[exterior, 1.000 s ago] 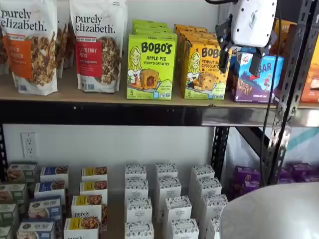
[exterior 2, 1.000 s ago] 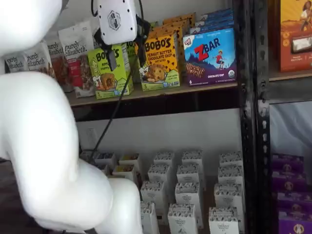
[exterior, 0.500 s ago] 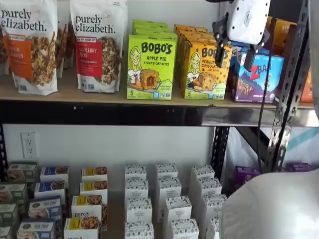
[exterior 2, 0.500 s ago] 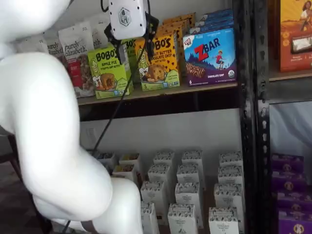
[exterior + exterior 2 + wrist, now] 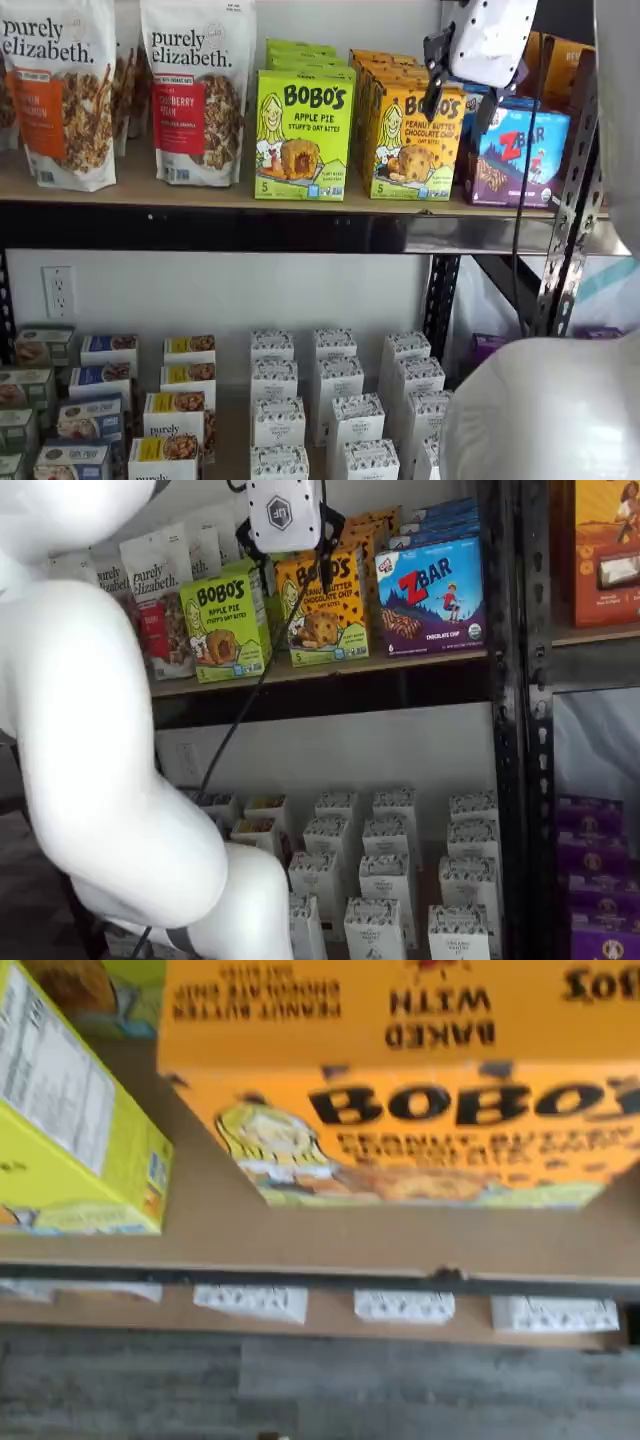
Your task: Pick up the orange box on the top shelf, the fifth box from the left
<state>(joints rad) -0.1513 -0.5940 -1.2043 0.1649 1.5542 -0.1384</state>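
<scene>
Two black fingers on the gripper (image 5: 458, 98), spread wide apart with a clear gap, holding nothing. Hangs high in front of the top shelf (image 5: 180, 188), just before the orange box (image 5: 405, 140), by its top right corner in a shelf view. Not touching the box, as far as can be told. Spread that wide probably so as to fit around both sides of the box. Orange box upright at the front of its row on the shelf, face out, with more of the same kind lined up close behind it. Sits between the green box (image 5: 303, 135) on its left and the blue box (image 5: 520, 150) on its right, a small gap on the green side, the blue one just beside it. Orange top and front face seen from above in the wrist view, so likely lined up over it. Next, probably a push in toward the far side and a squeeze. Needs care not to bump the blue box.
</scene>
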